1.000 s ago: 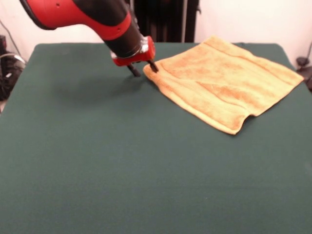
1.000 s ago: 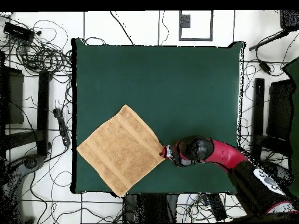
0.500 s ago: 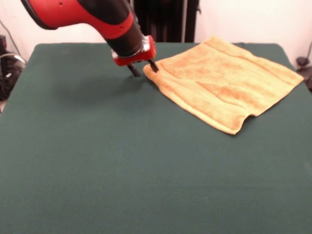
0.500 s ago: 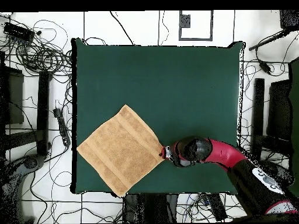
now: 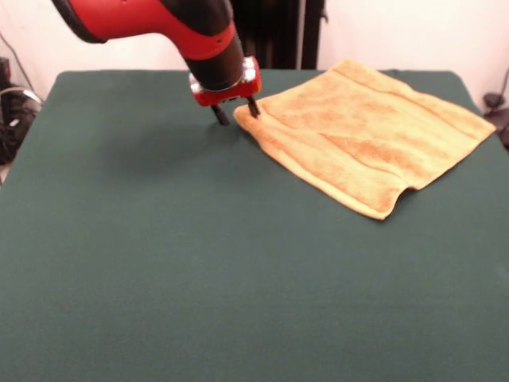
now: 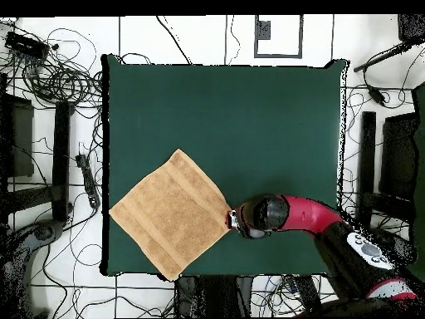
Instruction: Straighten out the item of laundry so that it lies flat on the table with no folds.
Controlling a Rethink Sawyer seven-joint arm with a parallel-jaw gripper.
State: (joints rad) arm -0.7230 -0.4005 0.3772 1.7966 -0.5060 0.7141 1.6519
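Front view, starting at the left: bare dark green table, wide open cloth with nothing on it. Sliding right, the red and black arm comes down from the top, and the gripper sits low over the table at the towel's left corner. Its 2 dark fingers stand apart, not clamped on anything; one is right at the towel's corner, the other over bare green just to its left. Whether that tip actually touches the fabric, I cannot tell.

On to the right: the golden-orange towel lies spread out on the far right part of the table, turned like a diamond, woven bands running along 2 of its edges. It looks mostly flat, with a small raised lip on the near edge close to its nearest corner.

Overhead view, left to right: the towel sits by the table's lower left corner, then the gripper at the towel's right corner, then the arm stretching off to the right.
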